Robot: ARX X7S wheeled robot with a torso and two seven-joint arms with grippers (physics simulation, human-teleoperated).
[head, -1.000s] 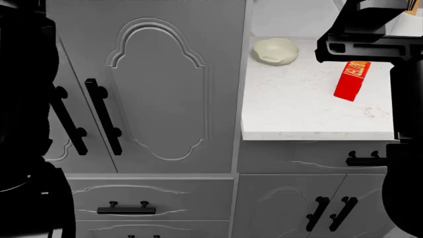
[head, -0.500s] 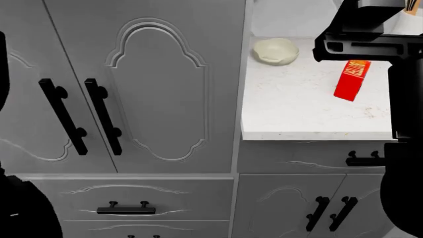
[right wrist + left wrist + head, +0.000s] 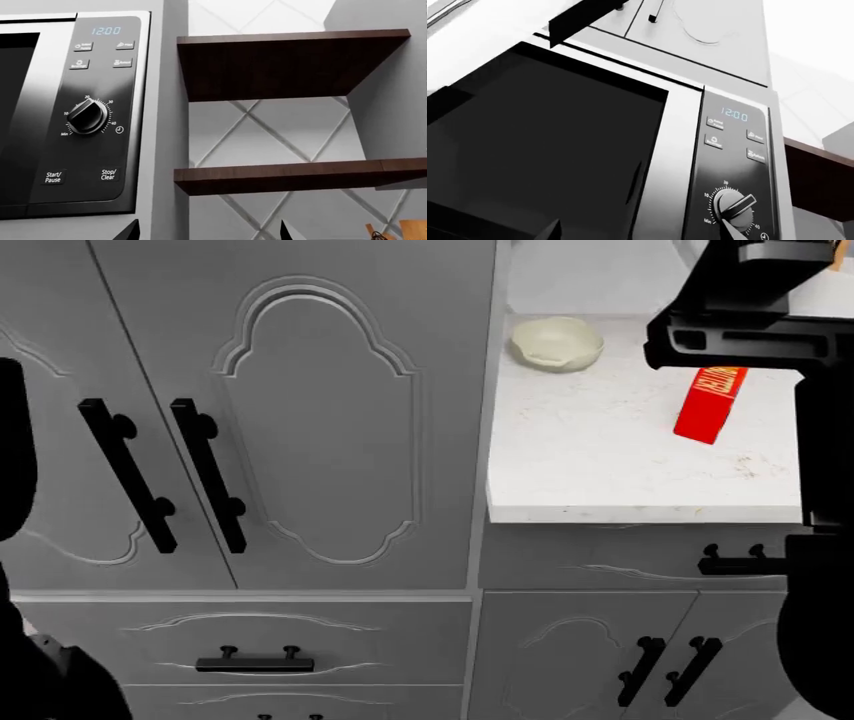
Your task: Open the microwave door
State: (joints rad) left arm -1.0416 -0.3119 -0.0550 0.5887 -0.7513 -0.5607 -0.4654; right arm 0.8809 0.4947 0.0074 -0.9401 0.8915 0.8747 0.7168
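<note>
The microwave fills the left wrist view, its dark glass door [image 3: 547,150] shut beside a control panel [image 3: 737,165] with a lit 12:00 display and a round dial [image 3: 734,206]. My left gripper [image 3: 637,236] is open just in front of the door's right edge, with only its two fingertips showing and nothing between them. In the right wrist view the same panel [image 3: 100,100] and a strip of the door [image 3: 20,100] sit off to one side. The right gripper [image 3: 207,234] is open and empty, facing the wall beside the microwave. No microwave shows in the head view.
Two dark wooden shelves [image 3: 280,65] hang on the tiled wall beside the microwave. Below are tall cabinet doors with black handles [image 3: 207,475], and a white counter [image 3: 614,480] holding a pale bowl [image 3: 557,342] and a red box [image 3: 710,400]. My right arm [image 3: 747,335] reaches over the counter.
In the head view my left arm has pulled away from the left side, uncovering the cabinet's left door and handle. The right arm has shifted slightly right and down.
</note>
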